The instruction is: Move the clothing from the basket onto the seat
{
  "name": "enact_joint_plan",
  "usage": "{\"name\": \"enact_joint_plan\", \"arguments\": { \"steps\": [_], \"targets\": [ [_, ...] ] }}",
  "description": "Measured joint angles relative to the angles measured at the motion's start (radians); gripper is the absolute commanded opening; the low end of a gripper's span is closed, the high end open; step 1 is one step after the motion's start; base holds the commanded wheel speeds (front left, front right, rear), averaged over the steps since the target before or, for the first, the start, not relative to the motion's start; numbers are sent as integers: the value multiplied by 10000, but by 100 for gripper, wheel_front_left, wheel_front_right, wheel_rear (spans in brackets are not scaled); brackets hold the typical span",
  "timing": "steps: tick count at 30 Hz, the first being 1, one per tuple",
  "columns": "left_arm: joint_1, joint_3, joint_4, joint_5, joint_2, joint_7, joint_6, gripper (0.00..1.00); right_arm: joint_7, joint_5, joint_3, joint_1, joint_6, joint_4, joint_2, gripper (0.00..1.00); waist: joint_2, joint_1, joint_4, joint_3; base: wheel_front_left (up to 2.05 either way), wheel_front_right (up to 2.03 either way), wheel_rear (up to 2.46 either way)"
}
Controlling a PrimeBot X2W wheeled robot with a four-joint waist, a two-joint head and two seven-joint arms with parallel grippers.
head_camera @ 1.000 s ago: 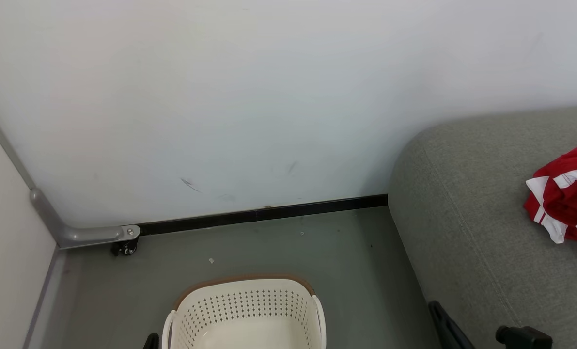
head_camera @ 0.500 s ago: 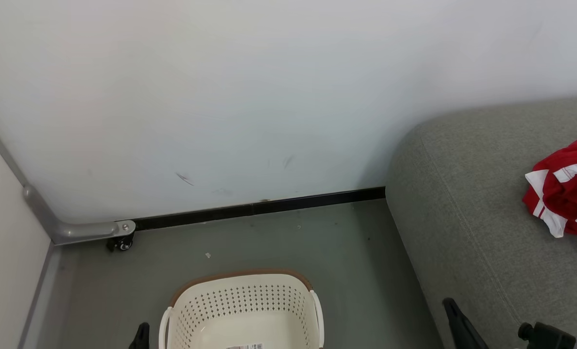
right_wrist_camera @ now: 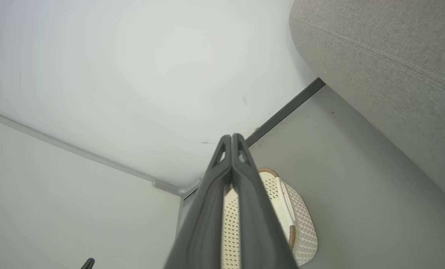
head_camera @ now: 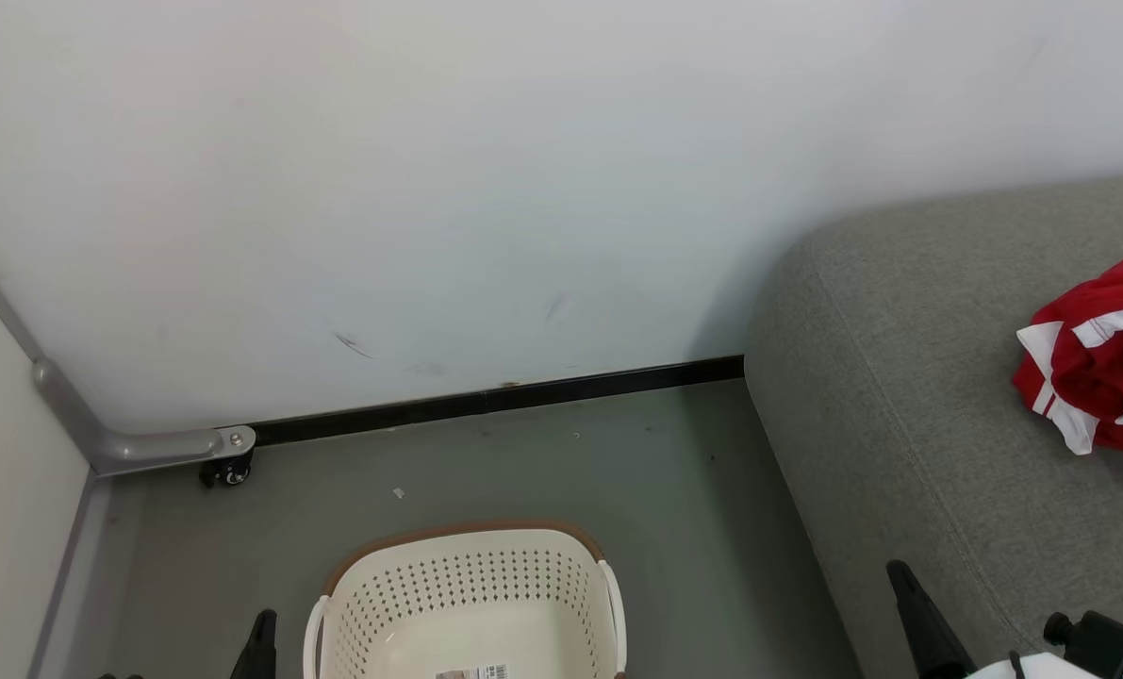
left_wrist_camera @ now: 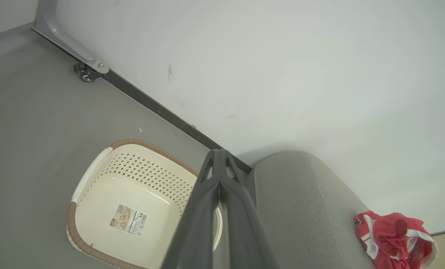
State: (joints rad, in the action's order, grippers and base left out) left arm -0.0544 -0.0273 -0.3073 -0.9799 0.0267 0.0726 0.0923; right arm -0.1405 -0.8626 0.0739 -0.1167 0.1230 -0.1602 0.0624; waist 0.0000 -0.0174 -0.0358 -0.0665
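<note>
**Red clothing lies on the seat, and both pincers are pressed together**

The basket (head_camera: 467,580) sits on the grey floor (head_camera: 636,471), low in the head view. It is cream-white, with little holes in its sides and a brown rim. Its pale bottom shows, and a sticker (left_wrist_camera: 129,221) with a barcode lies flat on it.

The seat (head_camera: 900,396) is big and grey. It has a round corner and a sewn line running along it. It stands to the right of the basket, with a strip of floor between them.

The clothing (head_camera: 1094,358) lies in a crumpled heap on top of the seat, well apart from the basket. It is red, with white stripes and white edges.

The left pincer (left_wrist_camera: 219,155) has its two dark fingers pressed together, tip against tip, with nothing between them. In the head view its tip pokes up just beside the basket's left side.

The right pincer (right_wrist_camera: 231,139) is pressed together too and pinches nothing. In the head view it shows at the lower right, by the seat's front edge, well apart from the clothing.

Behind everything is a white wall (head_camera: 523,189) with a few small dark marks. A black strip (head_camera: 495,401) runs along its foot. At the left corner, a grey bar (head_camera: 146,455) ends at a small wheel (head_camera: 231,471) on the floor.
</note>
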Motion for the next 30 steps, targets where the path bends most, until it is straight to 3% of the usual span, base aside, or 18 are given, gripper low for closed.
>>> {"name": "enact_joint_plan", "arguments": {
  "steps": [8,19,30],
  "targets": [
    [76,148,35,-817,10,-205,71,0,192,-1101,-109,236,0,-117,59,0,0,41,46,75,0,0,0],
    [335,357,65,-2059,17,-587,113,0,499,-2794,-290,624,0,-364,157,0,0,134,117,263,0,0,0],
    [577,570,121,-3308,27,-989,163,0,805,-4477,-462,930,0,-502,311,0,0,161,191,432,0,0,0]
  ]
}}
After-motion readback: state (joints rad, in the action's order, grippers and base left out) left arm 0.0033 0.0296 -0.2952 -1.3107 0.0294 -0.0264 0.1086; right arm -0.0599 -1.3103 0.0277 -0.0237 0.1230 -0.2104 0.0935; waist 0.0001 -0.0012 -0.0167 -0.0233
